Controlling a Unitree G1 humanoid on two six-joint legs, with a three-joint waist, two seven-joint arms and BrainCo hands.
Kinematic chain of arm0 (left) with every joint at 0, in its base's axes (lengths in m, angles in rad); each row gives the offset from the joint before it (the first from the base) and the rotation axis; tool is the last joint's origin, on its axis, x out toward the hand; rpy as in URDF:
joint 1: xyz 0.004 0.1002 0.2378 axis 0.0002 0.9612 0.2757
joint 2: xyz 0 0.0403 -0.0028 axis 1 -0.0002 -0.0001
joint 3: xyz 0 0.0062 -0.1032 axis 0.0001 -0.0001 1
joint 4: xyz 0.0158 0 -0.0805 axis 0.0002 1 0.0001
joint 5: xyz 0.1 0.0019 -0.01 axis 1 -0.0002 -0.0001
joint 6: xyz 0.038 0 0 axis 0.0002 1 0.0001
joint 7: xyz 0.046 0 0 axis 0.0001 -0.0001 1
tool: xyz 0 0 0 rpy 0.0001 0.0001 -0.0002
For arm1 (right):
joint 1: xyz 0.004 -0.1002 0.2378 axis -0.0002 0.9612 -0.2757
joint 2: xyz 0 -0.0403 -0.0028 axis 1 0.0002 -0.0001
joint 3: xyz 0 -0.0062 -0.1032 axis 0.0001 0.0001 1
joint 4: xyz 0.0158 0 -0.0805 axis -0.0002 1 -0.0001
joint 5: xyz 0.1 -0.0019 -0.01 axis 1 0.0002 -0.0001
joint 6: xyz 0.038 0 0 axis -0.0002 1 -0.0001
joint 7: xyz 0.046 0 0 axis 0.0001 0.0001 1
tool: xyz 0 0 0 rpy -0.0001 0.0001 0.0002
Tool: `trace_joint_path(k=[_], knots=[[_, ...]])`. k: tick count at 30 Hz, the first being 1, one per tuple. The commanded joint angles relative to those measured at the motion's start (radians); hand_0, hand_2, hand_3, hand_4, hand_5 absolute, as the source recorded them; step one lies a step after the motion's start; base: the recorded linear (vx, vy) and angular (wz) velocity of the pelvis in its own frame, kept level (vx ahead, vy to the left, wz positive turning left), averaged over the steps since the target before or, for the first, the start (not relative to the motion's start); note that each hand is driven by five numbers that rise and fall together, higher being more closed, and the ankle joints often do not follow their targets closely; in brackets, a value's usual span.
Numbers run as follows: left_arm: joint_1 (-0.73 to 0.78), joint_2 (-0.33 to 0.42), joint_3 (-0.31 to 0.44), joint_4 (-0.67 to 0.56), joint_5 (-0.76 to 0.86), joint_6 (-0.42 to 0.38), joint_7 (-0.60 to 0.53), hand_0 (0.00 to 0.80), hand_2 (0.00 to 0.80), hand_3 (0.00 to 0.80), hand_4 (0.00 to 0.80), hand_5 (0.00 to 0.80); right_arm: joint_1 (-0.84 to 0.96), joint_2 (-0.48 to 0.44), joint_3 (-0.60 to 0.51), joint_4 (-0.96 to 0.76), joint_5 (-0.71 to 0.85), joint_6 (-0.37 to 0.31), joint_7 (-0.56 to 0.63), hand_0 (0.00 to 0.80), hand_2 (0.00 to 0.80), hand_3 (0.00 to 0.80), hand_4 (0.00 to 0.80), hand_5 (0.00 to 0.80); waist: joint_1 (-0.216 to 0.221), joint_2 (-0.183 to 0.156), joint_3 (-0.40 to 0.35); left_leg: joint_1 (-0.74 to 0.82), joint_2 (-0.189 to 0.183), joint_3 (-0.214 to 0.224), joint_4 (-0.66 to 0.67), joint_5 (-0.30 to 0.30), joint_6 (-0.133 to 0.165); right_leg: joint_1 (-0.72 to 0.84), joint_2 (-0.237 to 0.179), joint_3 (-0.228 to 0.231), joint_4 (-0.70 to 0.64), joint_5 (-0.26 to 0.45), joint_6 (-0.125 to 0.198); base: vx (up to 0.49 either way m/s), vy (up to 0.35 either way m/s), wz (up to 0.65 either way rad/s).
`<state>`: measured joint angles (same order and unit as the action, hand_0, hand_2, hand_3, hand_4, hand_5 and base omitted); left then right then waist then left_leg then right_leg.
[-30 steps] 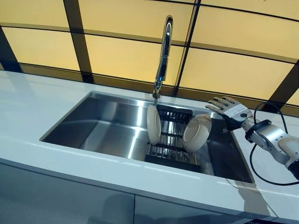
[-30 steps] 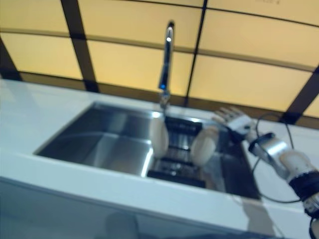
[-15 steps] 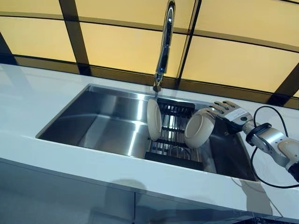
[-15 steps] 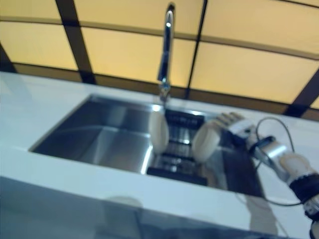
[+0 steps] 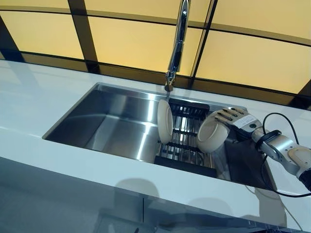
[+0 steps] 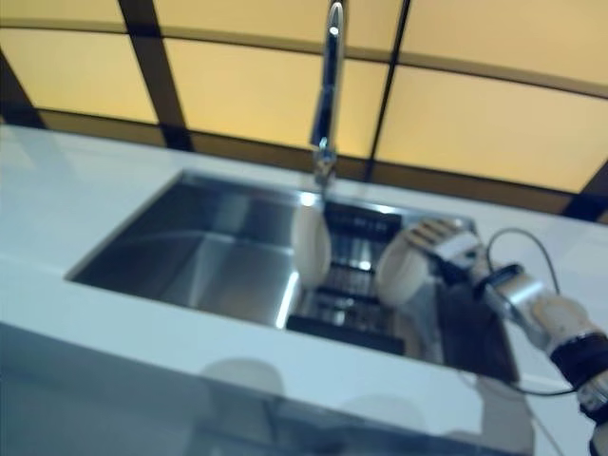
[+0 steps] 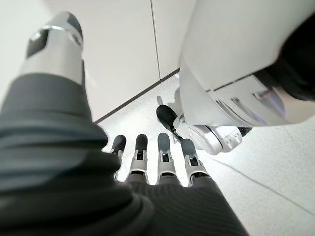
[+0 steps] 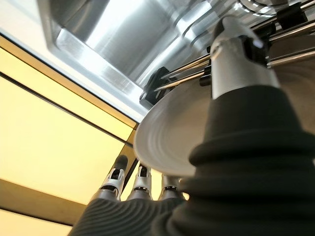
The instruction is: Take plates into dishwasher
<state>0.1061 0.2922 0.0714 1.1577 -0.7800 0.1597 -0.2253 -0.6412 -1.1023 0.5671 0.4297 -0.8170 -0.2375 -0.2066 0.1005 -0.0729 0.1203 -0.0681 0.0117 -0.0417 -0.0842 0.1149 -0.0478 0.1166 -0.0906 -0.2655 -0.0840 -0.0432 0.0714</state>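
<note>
Two white plates stand in a black dish rack inside the steel sink. The left plate stands upright on edge. The right plate leans to the right. My right hand is at this leaning plate, with straight fingers behind its upper rim. The plate still rests in the rack. My left hand hangs low beside me over the floor, open and holding nothing.
A tall chrome faucet rises behind the rack, above the upright plate. White countertop surrounds the sink, with a yellow panelled wall behind it. The sink's left half holds nothing.
My right hand has moved down to the leaning plate, its fingers now over the rim. The head camera has shifted slightly. Plates have not moved.
</note>
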Motion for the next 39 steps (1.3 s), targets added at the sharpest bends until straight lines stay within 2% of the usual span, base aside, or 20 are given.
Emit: trace_joint_path(k=[1,16,17,19,30,39], knots=[[-0.02,0.025,-0.019,0.011,-0.036,-0.018,-0.007,0.0,0.0,0.0,0.0,0.0,-0.082,-0.02,0.08,0.005,0.001,0.039,-0.034,0.0,0.0,0.0,0.0,0.0,0.033,0.009,-0.013,0.03,0.028,0.024,-0.003,-0.055,-0.012,-0.089,-0.044,0.002,-0.003,0.111,0.075,-0.017,0.003,0.06],[-0.008,0.022,-0.033,-0.015,-0.094,-0.028,-0.012,0.0,0.0,0.0,0.0,0.0,-0.169,-0.012,0.156,0.039,-0.021,0.058,-0.054,0.0,0.0,0.0,0.0,0.0,0.057,0.015,0.0,0.018,0.022,0.007,-0.003,-0.051,-0.013,-0.093,-0.049,-0.01,-0.003,0.109,0.075,0.001,0.002,0.02],[-0.008,0.024,-0.033,-0.016,-0.102,-0.028,-0.016,0.0,0.0,0.0,0.0,0.0,-0.182,-0.01,0.166,0.044,-0.029,0.063,-0.054,0.201,0.201,0.201,0.201,0.201,0.059,0.015,0.002,0.015,0.022,0.005,-0.003,-0.05,-0.013,-0.095,-0.049,-0.011,-0.003,0.109,0.076,0.0,0.0,0.0],[-0.006,0.023,-0.032,-0.019,-0.107,-0.032,-0.019,0.0,0.0,0.0,0.0,0.0,-0.195,-0.008,0.179,0.049,-0.053,0.069,-0.065,0.8,0.8,0.8,0.8,0.8,0.063,0.016,0.004,0.012,0.021,0.002,-0.003,-0.049,-0.013,-0.097,-0.049,-0.012,-0.003,0.109,0.076,0.0,0.0,0.0],[-0.003,0.022,-0.029,-0.026,-0.106,-0.04,-0.025,0.0,0.0,0.0,0.0,0.0,-0.234,-0.015,0.224,0.085,-0.072,0.072,-0.091,0.8,0.8,0.8,0.8,0.8,0.072,0.013,-0.002,0.008,0.021,-0.006,-0.003,-0.048,-0.015,-0.098,-0.052,-0.023,-0.003,0.109,0.077,0.002,0.002,0.05],[0.007,0.018,-0.032,-0.028,-0.102,-0.049,-0.028,0.0,0.0,0.0,0.0,0.0,-0.218,-0.03,0.199,0.094,-0.063,0.095,-0.107,0.8,0.8,0.8,0.8,0.8,0.065,0.01,-0.015,0.018,0.023,0.0,-0.003,-0.053,-0.015,-0.093,-0.048,-0.016,-0.003,0.105,0.078,0.004,0.002,0.02]])
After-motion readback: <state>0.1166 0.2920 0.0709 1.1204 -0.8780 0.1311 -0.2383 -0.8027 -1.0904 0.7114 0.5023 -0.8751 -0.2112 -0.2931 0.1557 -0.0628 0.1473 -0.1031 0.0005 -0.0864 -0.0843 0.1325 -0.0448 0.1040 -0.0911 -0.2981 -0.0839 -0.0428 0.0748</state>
